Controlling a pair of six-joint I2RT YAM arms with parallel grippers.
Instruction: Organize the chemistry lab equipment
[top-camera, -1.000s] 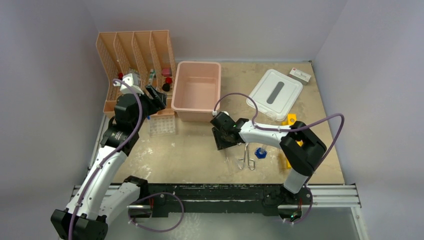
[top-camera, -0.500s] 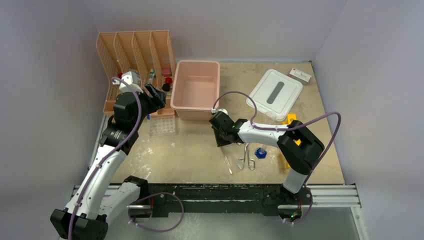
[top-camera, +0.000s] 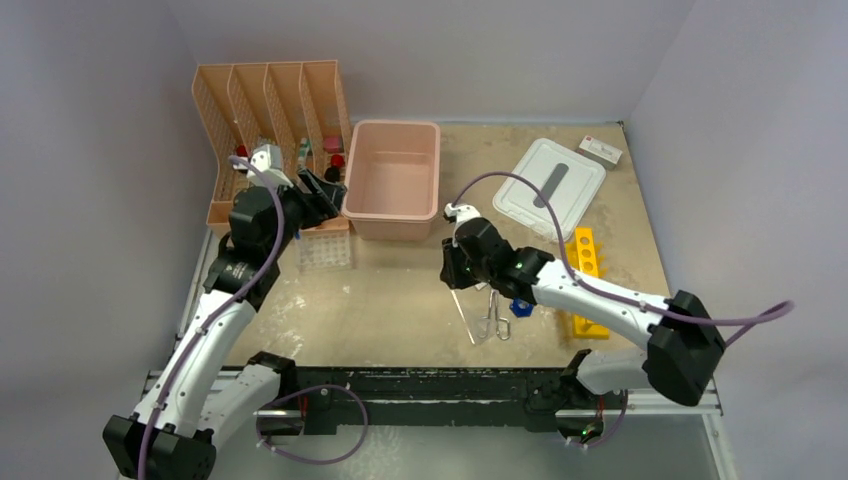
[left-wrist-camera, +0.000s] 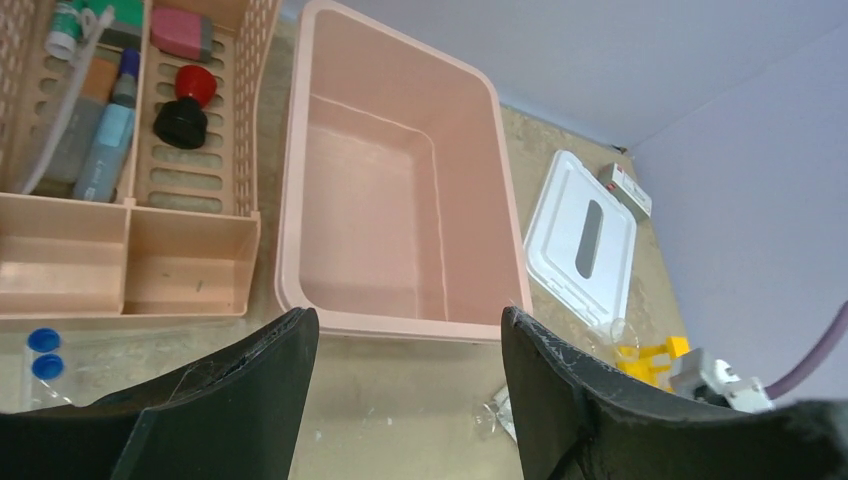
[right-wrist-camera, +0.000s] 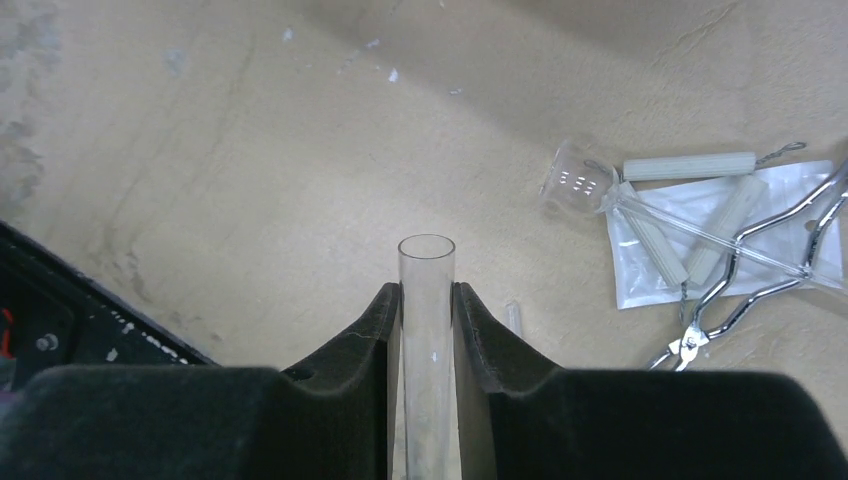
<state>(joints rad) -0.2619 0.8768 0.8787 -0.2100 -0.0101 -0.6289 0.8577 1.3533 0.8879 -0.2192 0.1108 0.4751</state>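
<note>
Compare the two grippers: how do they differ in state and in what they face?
The left gripper is open and empty; the right gripper is shut on a clear tube. The left gripper faces the pink bin; the right gripper faces the table. Both are black.

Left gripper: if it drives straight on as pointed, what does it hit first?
Likely the wall beyond the pink bin, ahead of the open left gripper; depth is hard to judge.

walls: plain lilac | table: scuffed tan top | light: even
</note>
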